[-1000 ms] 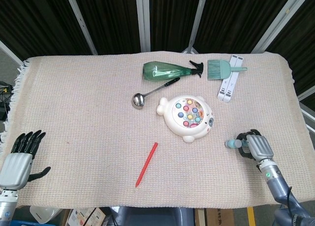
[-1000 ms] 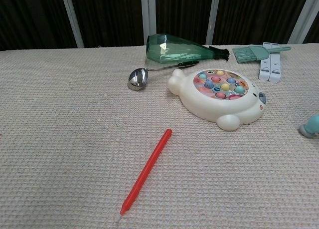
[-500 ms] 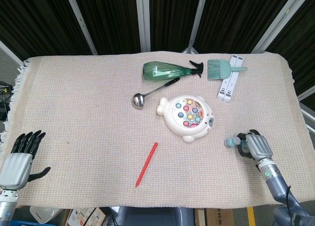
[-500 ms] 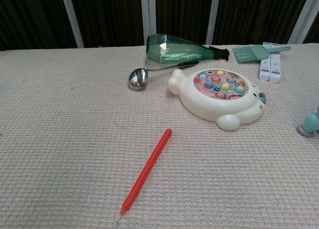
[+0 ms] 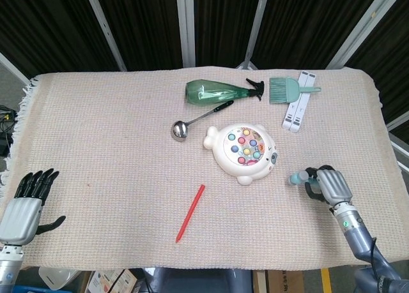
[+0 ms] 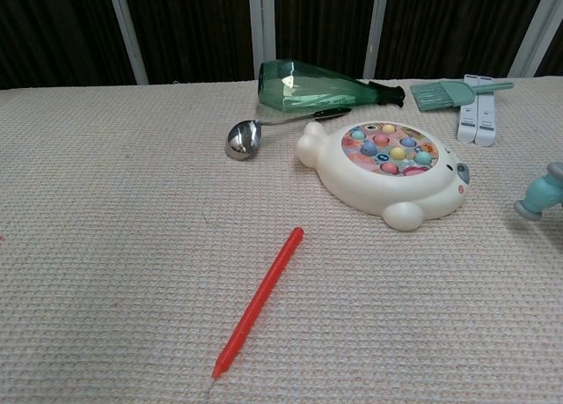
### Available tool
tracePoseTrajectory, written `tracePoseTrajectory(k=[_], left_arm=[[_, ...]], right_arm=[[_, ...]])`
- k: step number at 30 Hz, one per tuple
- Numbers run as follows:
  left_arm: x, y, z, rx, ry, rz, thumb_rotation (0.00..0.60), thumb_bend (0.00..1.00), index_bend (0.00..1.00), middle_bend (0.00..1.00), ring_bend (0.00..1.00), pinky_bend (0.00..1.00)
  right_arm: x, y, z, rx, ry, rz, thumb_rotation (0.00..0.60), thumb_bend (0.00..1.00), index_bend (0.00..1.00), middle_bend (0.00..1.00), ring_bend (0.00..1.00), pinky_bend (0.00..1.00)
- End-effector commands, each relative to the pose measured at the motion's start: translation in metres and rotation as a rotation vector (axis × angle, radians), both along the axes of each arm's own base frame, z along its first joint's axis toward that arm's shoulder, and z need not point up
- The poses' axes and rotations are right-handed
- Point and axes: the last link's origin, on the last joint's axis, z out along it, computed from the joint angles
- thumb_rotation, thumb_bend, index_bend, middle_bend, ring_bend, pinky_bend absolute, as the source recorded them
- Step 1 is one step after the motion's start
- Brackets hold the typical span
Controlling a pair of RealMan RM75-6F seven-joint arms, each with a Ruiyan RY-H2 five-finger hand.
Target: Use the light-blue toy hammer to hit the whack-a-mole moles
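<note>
My left robot hand (image 5: 24, 207) is resting at the near left corner of the table (image 5: 96, 152), fingers spread and holding nothing. At the near right, my right robot hand (image 5: 327, 186) is gripping the handle of the light-blue toy hammer (image 5: 298, 178), whose head is sticking out to the left of my fingers; in the chest view only the hammer's head is showing at the right edge, and it seems to be lifted slightly off the cloth, though I cannot be sure. A red stick (image 5: 190, 212) is lying at a slant near the front middle of the table. Beyond it and left of the hammer, the white whack-a-mole toy (image 5: 244, 154) is sitting with its coloured moles facing up, apart from the hammer. Behind it, a metal ladle (image 5: 192, 122) is lying beside a green spray bottle (image 5: 220, 91) on its side. At the back right, a small green brush (image 5: 289, 89) is lying across a white stand (image 5: 298, 104).
</note>
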Motion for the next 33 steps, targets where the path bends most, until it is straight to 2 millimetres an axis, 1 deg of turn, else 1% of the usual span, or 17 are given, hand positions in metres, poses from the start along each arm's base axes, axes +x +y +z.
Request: tracePoseTrajectory(k=[1,2,6,7,10,15,18,23,28,33], left_arm=[[0.001,0.001,-0.001,-0.004,0.000,-0.003,0.600,0.15,0.00,0.01,0.00,0.00],[0.001,0.001,-0.001,-0.005,0.000,-0.004,0.600,0.15,0.00,0.01,0.00,0.00],[0.003,0.002,-0.002,-0.010,0.002,-0.011,0.600,0.15,0.00,0.01,0.00,0.00],[0.003,0.003,-0.002,-0.010,0.003,-0.013,0.600,0.15,0.00,0.01,0.00,0.00],[0.005,0.004,-0.002,-0.010,0.004,-0.022,0.600,0.15,0.00,0.01,0.00,0.00],[0.006,0.005,-0.002,-0.016,0.006,-0.026,0.600,0.15,0.00,0.01,0.00,0.00],[0.006,0.005,0.000,-0.009,0.007,-0.023,0.600,0.15,0.00,0.01,0.00,0.00],[0.006,0.005,0.001,-0.005,0.010,-0.018,0.600,0.15,0.00,0.01,0.00,0.00],[0.005,0.005,0.000,-0.007,0.010,-0.013,0.600,0.15,0.00,0.01,0.00,0.00],[0.004,0.004,0.000,-0.008,0.011,-0.003,0.600,0.15,0.00,0.01,0.00,0.00]], right_arm=[[0.016,-0.004,0.009,-0.012,-0.016,0.059,0.600,0.72,0.87,0.76,0.59,0.26],[0.020,-0.005,0.011,-0.013,-0.019,0.069,0.600,0.72,0.88,0.76,0.59,0.27],[0.048,-0.014,0.019,-0.003,-0.044,0.148,0.600,0.73,0.90,0.78,0.61,0.30],[0.053,-0.016,0.019,0.005,-0.047,0.157,0.600,0.73,0.91,0.78,0.61,0.30],[0.075,-0.028,0.020,0.050,-0.051,0.196,0.600,0.73,0.92,0.79,0.62,0.31],[0.103,-0.053,0.017,0.094,-0.025,0.232,0.600,0.73,0.92,0.79,0.62,0.31],[0.114,-0.068,0.015,0.107,0.022,0.244,0.600,0.73,0.92,0.79,0.62,0.31],[0.128,-0.083,0.006,0.139,0.086,0.257,0.600,0.73,0.93,0.80,0.63,0.31],[0.134,-0.097,0.000,0.166,0.150,0.253,0.600,0.73,0.94,0.80,0.63,0.31],[0.129,-0.101,0.000,0.173,0.187,0.226,0.600,0.73,0.95,0.81,0.64,0.31]])
